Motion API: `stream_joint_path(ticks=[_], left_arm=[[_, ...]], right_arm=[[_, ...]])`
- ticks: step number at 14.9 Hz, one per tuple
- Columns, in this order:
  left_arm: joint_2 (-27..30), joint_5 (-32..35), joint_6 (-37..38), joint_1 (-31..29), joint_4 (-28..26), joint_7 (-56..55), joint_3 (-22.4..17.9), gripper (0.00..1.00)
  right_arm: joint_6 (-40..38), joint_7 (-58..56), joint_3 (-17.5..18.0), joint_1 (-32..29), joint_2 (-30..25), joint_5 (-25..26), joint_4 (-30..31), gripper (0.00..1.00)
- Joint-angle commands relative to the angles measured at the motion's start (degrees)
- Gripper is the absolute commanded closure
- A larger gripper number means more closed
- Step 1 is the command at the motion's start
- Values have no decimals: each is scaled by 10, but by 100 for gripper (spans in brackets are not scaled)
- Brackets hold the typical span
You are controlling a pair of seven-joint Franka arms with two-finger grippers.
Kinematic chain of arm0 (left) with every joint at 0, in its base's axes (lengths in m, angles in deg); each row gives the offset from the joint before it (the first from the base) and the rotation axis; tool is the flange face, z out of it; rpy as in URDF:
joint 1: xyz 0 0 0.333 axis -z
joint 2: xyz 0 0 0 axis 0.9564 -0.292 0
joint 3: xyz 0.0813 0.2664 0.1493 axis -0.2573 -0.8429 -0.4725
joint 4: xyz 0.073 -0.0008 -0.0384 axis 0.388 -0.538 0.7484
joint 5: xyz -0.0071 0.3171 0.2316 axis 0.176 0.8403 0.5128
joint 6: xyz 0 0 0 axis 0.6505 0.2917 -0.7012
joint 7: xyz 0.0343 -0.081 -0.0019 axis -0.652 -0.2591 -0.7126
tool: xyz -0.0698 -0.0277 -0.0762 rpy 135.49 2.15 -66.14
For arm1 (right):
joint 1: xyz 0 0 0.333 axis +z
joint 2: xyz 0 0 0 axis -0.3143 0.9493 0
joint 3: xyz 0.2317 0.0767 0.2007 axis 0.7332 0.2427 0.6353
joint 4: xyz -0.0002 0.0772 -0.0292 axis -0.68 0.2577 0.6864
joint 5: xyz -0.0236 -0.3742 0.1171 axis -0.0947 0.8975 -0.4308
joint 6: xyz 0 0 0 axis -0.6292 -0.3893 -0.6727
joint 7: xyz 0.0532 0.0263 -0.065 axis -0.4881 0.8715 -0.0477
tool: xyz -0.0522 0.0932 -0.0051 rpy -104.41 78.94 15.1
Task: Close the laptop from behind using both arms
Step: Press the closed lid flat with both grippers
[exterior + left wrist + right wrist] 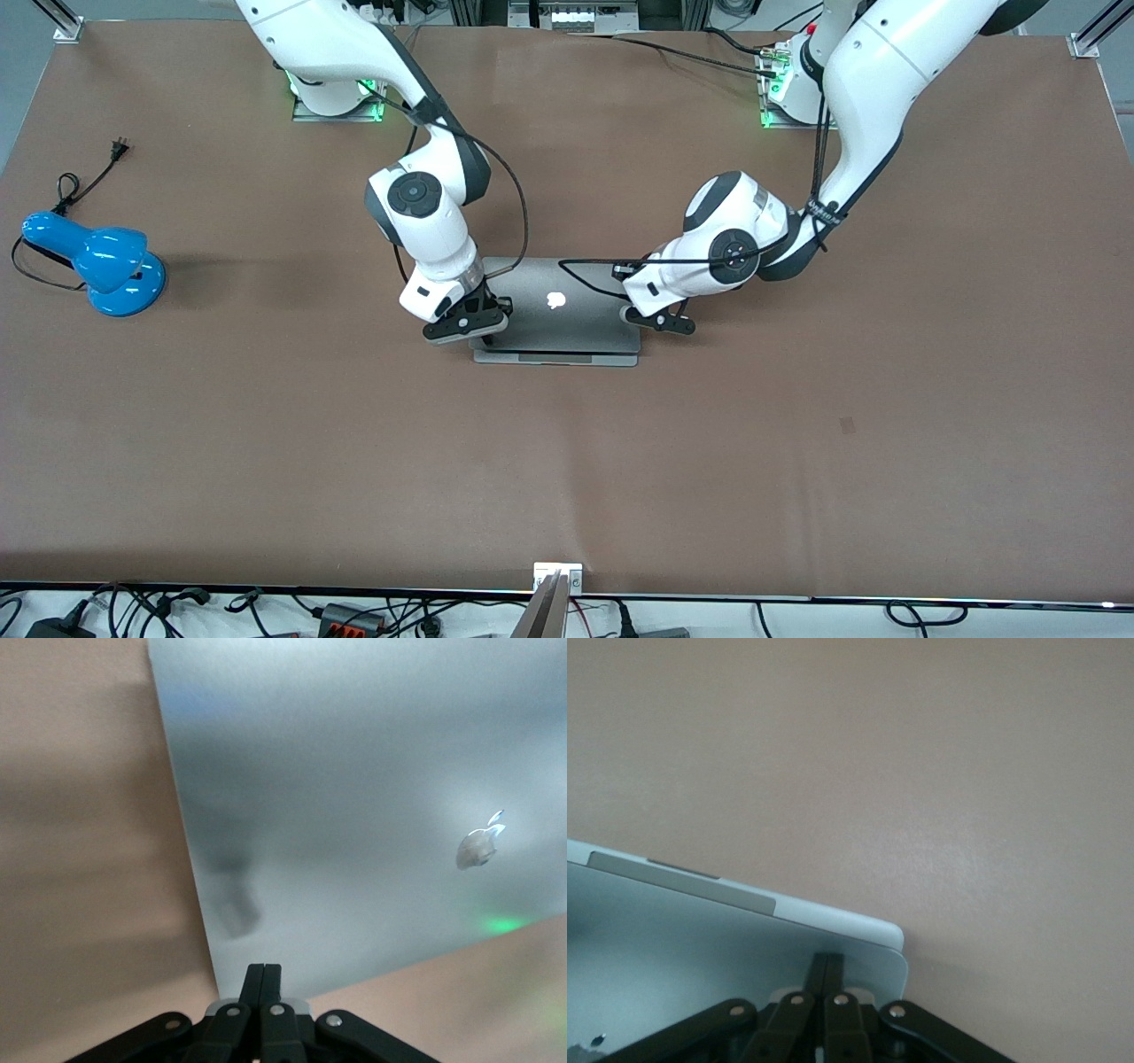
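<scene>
The silver-grey laptop lies mid-table with its lid lowered almost flat onto its base. The apple logo faces up, and a strip of the base shows at the edge nearer the front camera. My right gripper is shut, its tips resting on the lid corner toward the right arm's end. In the right wrist view the fingertips touch the lid just inside its rounded corner. My left gripper is shut at the other lid corner. In the left wrist view it hovers over the lid near the edge.
A blue desk lamp with a black cord lies toward the right arm's end of the brown table. Cables and adapters run along the table edge nearest the front camera.
</scene>
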Motion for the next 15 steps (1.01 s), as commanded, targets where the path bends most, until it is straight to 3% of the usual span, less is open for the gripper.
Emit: stream_joint_path(ticks=[1,6,15], left_arm=[[-11,17,-5,27,20,-17,-17,100],[-20,17,-34,79,20,-26,-64,100],[-26,19,-49,81,16,-26,-69,100]], right_arm=[[6,-3,0,0,26,9,-30,100],[6,2,0,1,65,8,-56,100],[2,0,1,8,94,1,-79,100]])
